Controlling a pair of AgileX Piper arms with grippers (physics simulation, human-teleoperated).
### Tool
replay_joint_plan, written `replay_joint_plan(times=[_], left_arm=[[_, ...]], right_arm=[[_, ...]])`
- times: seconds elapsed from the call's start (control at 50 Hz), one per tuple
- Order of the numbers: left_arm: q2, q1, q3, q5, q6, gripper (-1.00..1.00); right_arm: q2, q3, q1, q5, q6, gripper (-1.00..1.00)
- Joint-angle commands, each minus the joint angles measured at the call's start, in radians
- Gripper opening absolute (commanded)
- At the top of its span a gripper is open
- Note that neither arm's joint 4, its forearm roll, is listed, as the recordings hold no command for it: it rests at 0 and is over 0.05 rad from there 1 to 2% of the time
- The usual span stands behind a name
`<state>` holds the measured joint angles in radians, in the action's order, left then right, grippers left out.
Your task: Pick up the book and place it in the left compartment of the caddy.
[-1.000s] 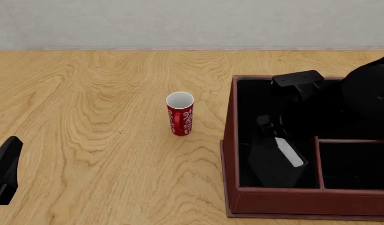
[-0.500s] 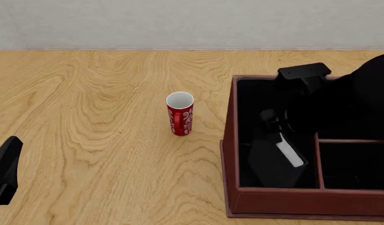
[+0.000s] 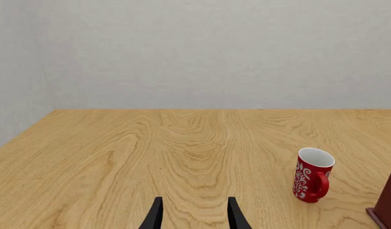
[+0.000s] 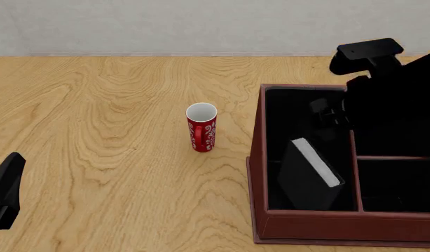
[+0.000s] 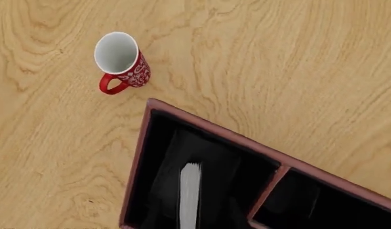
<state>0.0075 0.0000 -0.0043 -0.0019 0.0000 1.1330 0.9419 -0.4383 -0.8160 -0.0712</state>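
Note:
The black book (image 4: 307, 177) with its white page edge leans tilted inside the left compartment (image 4: 285, 113) of the red-brown caddy (image 4: 257, 157), free of any gripper. It also shows in the right wrist view (image 5: 190, 191), inside the caddy (image 5: 136, 162). My right gripper (image 4: 328, 113) hangs above the far part of that compartment, apart from the book, jaws open and empty. My left gripper (image 3: 194, 220) is open and empty low over the table's near left (image 4: 4, 191).
A red mug (image 4: 201, 127) with a white pattern stands upright left of the caddy; it also shows in the left wrist view (image 3: 311, 175) and the right wrist view (image 5: 122, 60). The caddy's two small sections (image 4: 397, 184) lie on its right side.
My right gripper has let go of the book and risen up and back to the right. The book stays leaning in the left compartment. The left arm has not moved.

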Motion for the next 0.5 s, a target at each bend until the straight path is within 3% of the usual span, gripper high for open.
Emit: replay_joint_plan(times=[0.02,0.26,0.5], left_arm=[[0.000,0.000,0.000,0.000,0.000,1.00],[0.000,0.000,0.000,0.000,0.000,1.00],[0.000,0.000,0.000,0.000,0.000,1.00]], right_arm=[[-0.055,0.060,0.008,-0.054,0.035,1.00],[-0.148,0.135,0.034,-0.129,0.084,1.00],[-0.218,0.179,0.042,-0.173,0.093,1.00]])
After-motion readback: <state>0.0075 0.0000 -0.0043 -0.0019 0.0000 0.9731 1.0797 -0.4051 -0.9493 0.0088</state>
